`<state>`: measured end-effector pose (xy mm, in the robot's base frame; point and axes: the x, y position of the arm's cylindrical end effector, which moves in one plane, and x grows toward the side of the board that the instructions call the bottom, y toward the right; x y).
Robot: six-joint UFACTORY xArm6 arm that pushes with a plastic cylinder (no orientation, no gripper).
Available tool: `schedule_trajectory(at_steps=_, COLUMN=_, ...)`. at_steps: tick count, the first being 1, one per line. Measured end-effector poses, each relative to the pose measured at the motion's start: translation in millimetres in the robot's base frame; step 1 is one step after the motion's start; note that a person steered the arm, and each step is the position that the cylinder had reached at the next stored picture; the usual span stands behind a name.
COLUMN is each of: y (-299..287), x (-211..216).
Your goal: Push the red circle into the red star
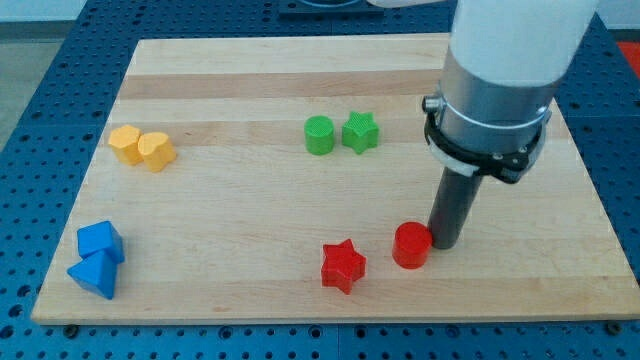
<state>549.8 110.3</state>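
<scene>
In the camera view, my tip stood touching the red circle on its right side; there was no hand, only the rod; the red star lay just to the circle's left and slightly lower, a small gap between them. The push seemed nearly finished; the next move called for a short shove leftward and a little downward. Nothing blocked that path; the green circle, green star, two yellow blocks and two blue blocks sat well apart on the bench.

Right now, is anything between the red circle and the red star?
No. In the camera view, only bare board separates the red circle from the red star; my tip touches the circle's right side.
</scene>
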Motion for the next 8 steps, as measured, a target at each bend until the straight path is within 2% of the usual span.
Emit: schedule_trajectory(at_steps=8, y=-83.1, x=28.4)
